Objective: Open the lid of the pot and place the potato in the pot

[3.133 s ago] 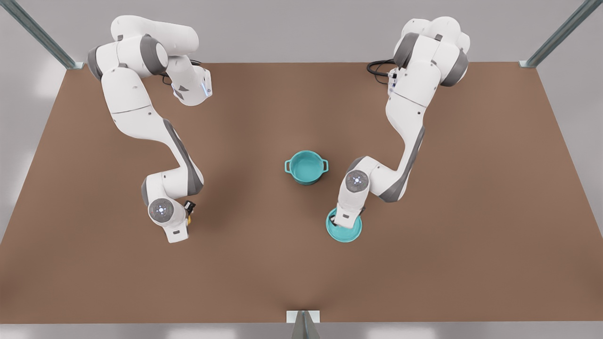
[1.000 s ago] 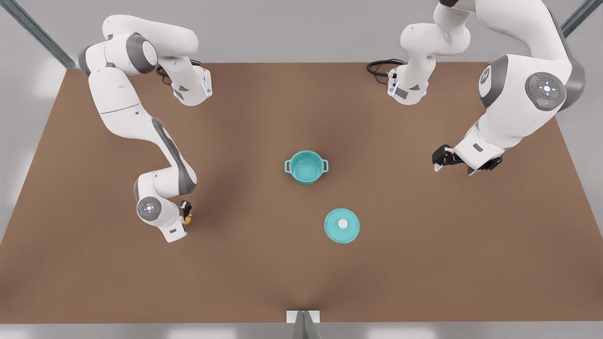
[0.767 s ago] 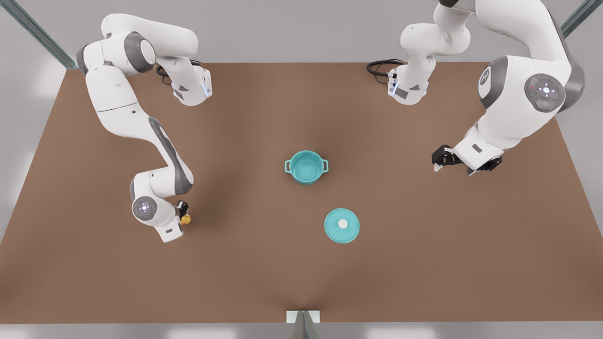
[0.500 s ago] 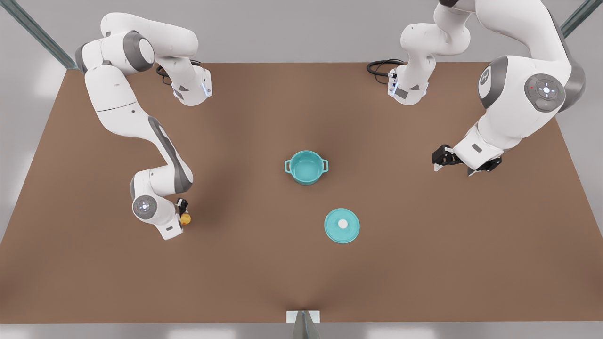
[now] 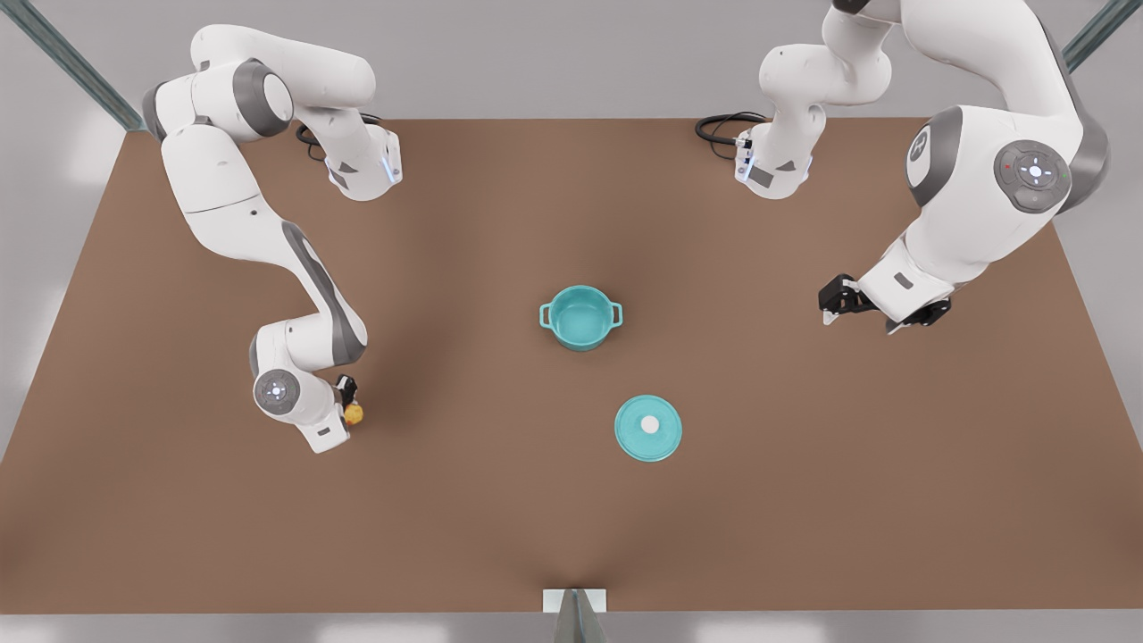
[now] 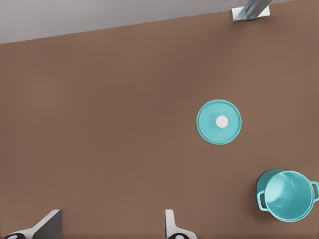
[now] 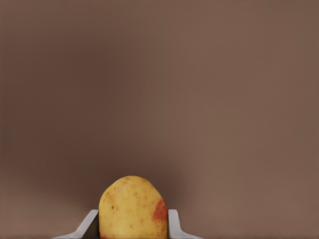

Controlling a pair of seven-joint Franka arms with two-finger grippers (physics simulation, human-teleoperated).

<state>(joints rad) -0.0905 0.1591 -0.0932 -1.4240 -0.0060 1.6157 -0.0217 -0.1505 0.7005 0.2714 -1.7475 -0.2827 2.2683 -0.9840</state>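
The teal pot stands uncovered mid-table, also in the left wrist view. The pot lid lies flat on the table in front of it, white knob up, and appears from above. My right gripper, at the front view's left, is low over the table and shut on the yellow-orange potato. The right wrist view has the potato squeezed between both fingers. Raised at the front view's right, my left gripper is open, with nothing between its fingers.
The brown table runs wide around the pot. A metal bracket sits at its front edge. Both arm bases stand at the back, with a black cable by one of them.
My left gripper has let go of the pot lid and swung up to the front view's right, where it has held still this last second. My right wrist shifted slightly around the potato.
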